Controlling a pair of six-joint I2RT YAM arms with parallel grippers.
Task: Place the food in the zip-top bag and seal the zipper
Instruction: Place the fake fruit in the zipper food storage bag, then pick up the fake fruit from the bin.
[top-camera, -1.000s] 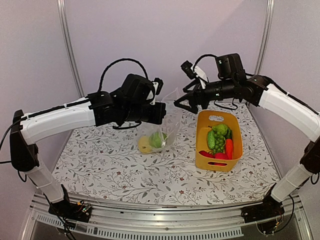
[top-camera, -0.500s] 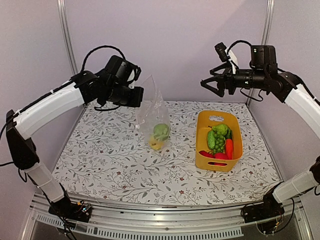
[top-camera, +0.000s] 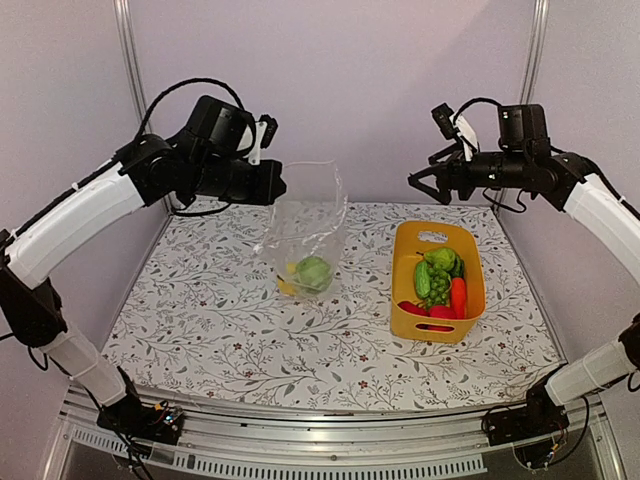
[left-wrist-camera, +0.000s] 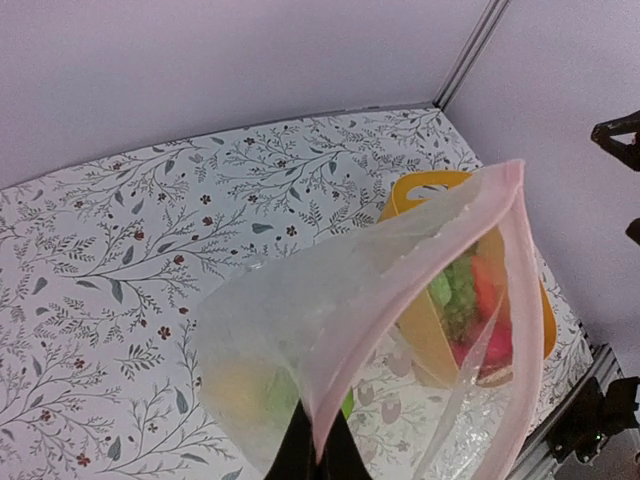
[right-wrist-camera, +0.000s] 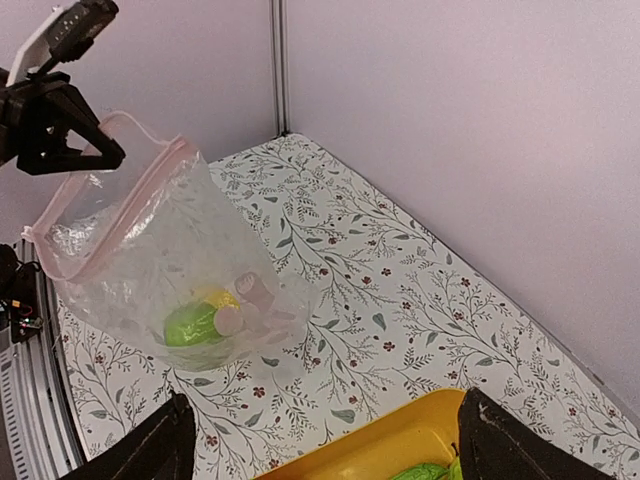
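The left end effector (left-wrist-camera: 318, 452) is pinching the pink-rimmed mouth of the zip-top bag (left-wrist-camera: 330, 330) over the floral bench (left-wrist-camera: 120, 250). Yellow and green food (left-wrist-camera: 245, 388) is lying inside, and a yellow basket (left-wrist-camera: 420, 188) is showing behind.

Zip-top bag (top-camera: 305, 225), fruit (top-camera: 313, 272) inside, left of basket (top-camera: 432, 330) of food (top-camera: 438, 280).

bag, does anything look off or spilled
Nothing is spilled. The bag hangs askew, pinched at one end of its mouth by the left gripper, so the opening slants. Green and yellow pieces sit at its bottom; other food lies in the basket.
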